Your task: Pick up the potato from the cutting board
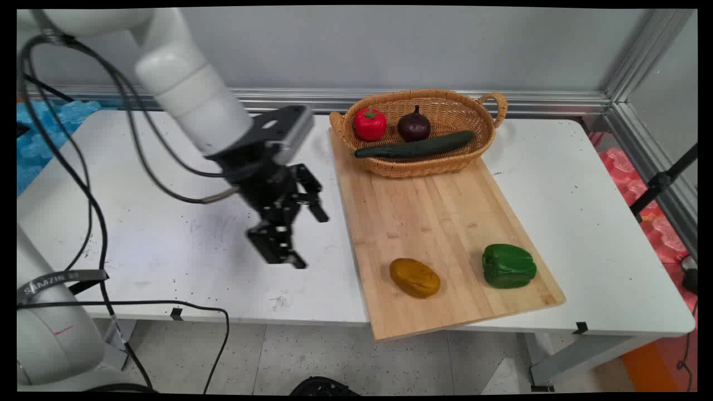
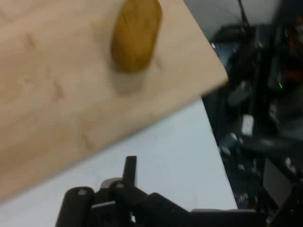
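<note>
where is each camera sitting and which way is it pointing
Main view: fixed above the table's near side, looking down across it to the back wall; shows the white arm, its cables and the gripper over bare table left of the cutting board, with a basket at the board's far end.
Hand view: on the hand, looking along the gripper at the board's corner; only black linkage shows at the bottom edge.
Shared: the board, the white table and the brown potato.

potato (image 2: 136, 35) cut by hand view's top edge, blurred
</note>
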{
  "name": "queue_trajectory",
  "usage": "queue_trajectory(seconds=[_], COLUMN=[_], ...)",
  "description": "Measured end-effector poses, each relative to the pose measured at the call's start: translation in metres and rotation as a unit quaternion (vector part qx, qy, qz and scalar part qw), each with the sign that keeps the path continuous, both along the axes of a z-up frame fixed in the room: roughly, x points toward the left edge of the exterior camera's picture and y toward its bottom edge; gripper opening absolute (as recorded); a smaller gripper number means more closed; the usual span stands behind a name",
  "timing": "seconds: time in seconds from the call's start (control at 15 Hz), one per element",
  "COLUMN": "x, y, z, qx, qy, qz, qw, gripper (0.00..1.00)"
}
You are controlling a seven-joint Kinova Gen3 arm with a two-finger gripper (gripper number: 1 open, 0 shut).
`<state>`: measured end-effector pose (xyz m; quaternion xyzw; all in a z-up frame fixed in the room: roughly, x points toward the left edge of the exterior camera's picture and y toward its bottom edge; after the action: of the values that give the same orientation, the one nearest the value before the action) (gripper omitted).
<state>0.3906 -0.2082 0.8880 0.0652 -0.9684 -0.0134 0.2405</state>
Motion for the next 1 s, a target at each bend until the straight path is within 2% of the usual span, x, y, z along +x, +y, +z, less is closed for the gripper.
queue_trajectory(seconds=[0.4,0.67,1.0], x=[-0.062,-0.102,-0.149], y=[-0.018,-0.030,-0.046], z=[-0.014,-0.031,-0.061], qx=[-0.012,-0.016,-0.016], qy=[0.002,-0.007,-0.031], qz=[0.048,0.063,0.063], qw=[0.9988,0.9979,0.9974], gripper=[1.00,1.00,1.00])
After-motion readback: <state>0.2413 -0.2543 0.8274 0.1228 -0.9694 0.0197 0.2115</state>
